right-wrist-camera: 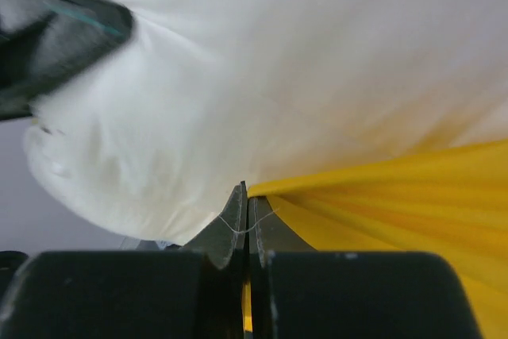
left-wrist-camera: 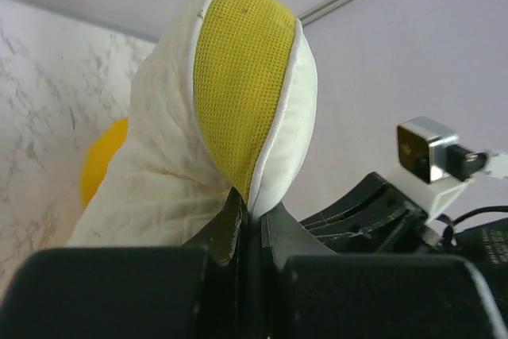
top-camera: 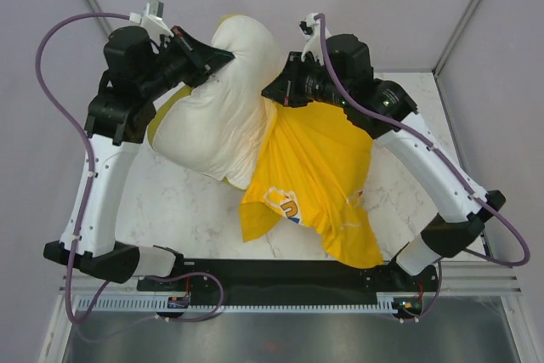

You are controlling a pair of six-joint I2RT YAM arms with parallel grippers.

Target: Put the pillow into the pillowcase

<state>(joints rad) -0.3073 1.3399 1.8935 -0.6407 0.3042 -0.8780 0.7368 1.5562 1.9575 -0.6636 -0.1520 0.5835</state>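
Observation:
The white pillow is lifted off the marble table, its lower right part inside the yellow pillowcase. My left gripper is shut on the pillow's top edge; the left wrist view shows the yellow mesh edge band rising from the closed jaws. My right gripper is shut on the rim of the pillowcase, with yellow cloth pinched between the jaws against the white pillow. The Pikachu print shows near the case's lower edge.
The marble tabletop lies under the hanging cloth. Grey walls stand close on the left and right. The black base rail runs along the near edge. The right arm's camera mount shows in the left wrist view.

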